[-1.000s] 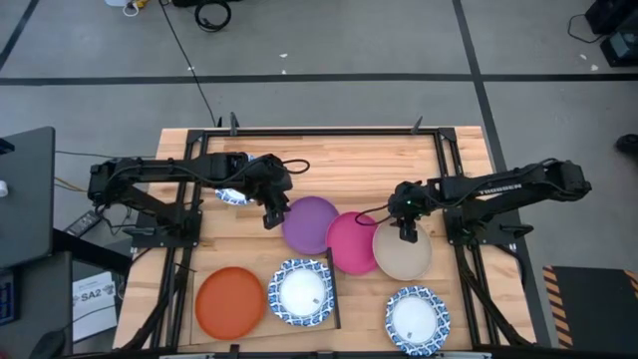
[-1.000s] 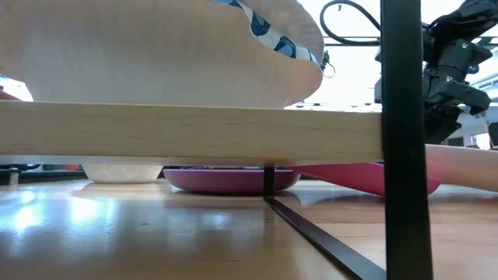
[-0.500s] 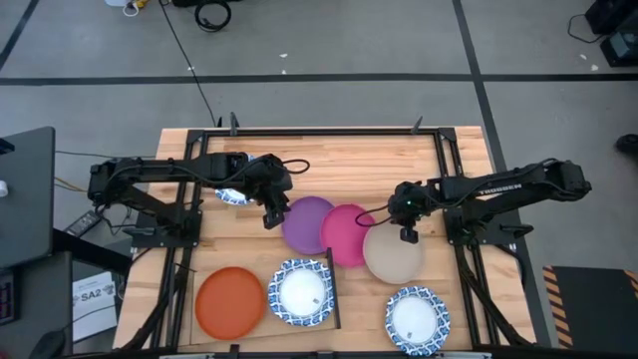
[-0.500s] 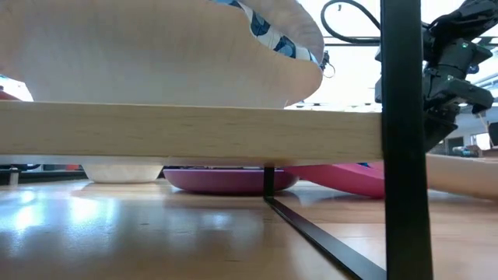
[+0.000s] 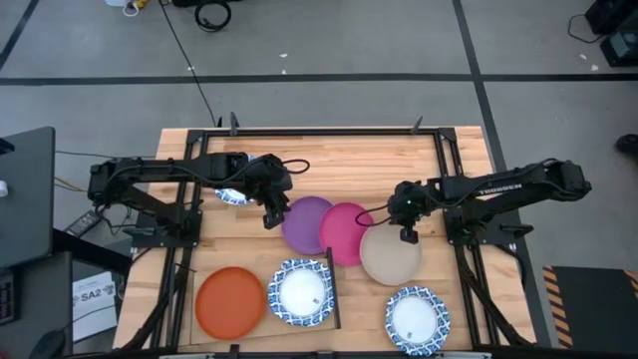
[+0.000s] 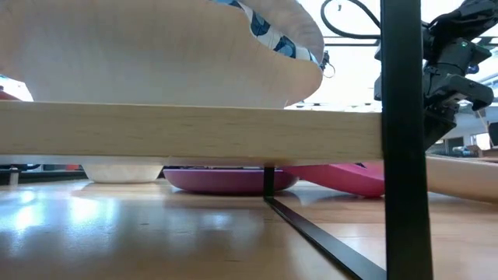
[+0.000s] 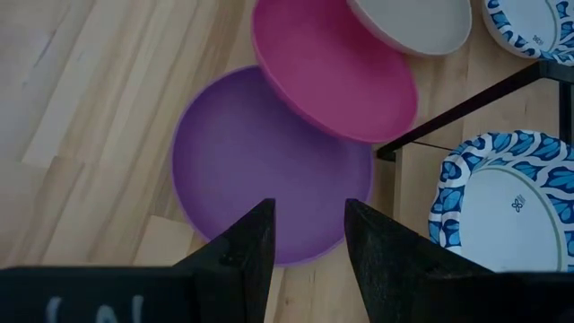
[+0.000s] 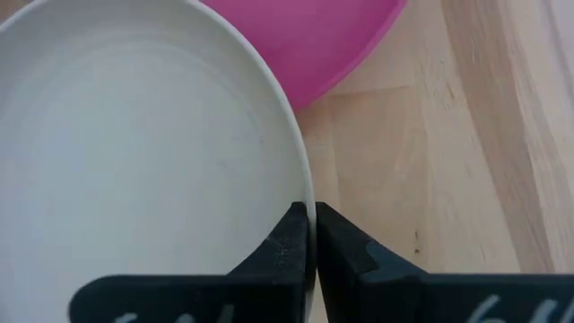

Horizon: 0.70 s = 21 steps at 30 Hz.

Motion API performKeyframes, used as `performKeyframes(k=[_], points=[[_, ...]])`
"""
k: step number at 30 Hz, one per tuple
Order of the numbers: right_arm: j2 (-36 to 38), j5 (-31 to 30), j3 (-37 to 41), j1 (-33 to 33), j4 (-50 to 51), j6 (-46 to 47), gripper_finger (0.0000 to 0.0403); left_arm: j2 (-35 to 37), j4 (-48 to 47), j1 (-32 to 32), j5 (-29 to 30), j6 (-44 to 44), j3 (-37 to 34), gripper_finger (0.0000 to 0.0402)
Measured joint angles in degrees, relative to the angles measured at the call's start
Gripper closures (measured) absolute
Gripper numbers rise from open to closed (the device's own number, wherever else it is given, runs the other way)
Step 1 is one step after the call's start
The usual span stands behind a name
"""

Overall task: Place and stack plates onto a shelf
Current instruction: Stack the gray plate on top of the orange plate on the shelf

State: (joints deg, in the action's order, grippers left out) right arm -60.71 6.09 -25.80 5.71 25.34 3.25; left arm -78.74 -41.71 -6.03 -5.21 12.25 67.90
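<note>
My right gripper (image 5: 408,234) is shut on the beige plate (image 5: 389,257), near the table's middle right. That plate overlaps the right edge of the magenta plate (image 5: 344,231), which in turn lies on the edge of the purple plate (image 5: 307,225). My left gripper (image 5: 271,214) is open above the purple plate's left edge (image 7: 224,233); I cannot tell whether it touches. The orange plate (image 5: 230,302) and a blue-rimmed plate (image 5: 300,292) sit on the pale shelf (image 5: 254,261). My right gripper pinches the beige plate's rim (image 8: 303,179) on its far right side, one finger inside the rim and one outside. The fingers come from above, pointing down. The plate's left part lies over the magenta plate (image 8: 314,36).
Another blue-rimmed plate (image 5: 417,319) lies near the table's near right corner, and one (image 5: 232,195) lies partly under the left arm. Dark frame rails (image 5: 446,170) run along the table's sides. In the low view the shelf board (image 6: 194,132) and a dark post (image 6: 403,140) block much.
The beige plate has slid toward the table's left, held by my right gripper, and now covers more of the magenta plate's right edge. The magenta plate has shifted slightly toward the purple plate.
</note>
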Motion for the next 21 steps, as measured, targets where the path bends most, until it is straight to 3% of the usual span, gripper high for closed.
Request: performKeyframes(k=[21], points=[[-0.02, -0.65, -13.41, 0.05, 1.62, -0.65, 0.0385, 0.0, 0.05, -0.01, 0.0, 0.07, 0.0, 0.026]])
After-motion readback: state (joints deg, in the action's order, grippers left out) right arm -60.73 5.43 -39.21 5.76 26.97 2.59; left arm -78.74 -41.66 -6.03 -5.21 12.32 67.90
